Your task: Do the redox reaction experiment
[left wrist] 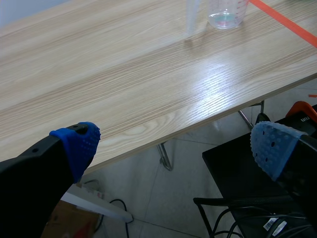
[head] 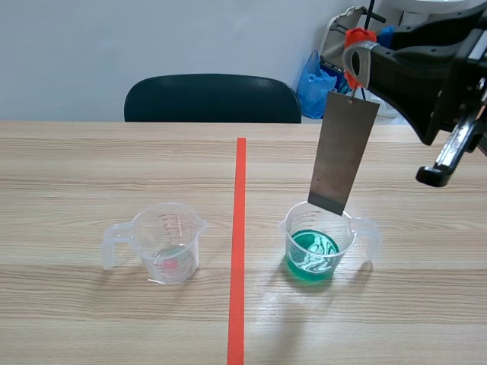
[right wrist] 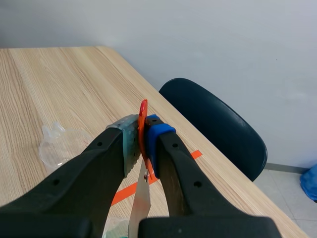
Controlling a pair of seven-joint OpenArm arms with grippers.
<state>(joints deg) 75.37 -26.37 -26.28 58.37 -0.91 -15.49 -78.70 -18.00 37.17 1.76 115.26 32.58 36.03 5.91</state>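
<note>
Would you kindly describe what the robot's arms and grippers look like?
The left gripper has two thick black fingers tipped with soft, blue dotted pads. The right gripper has the same black fingers, with one pad blue and the other grey-green. The right arm is bulky, glossy black.

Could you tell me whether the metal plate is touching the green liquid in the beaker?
Apart. In the scene view the metal plate ends up at the beaker rim, clear of the green liquid below.
</note>
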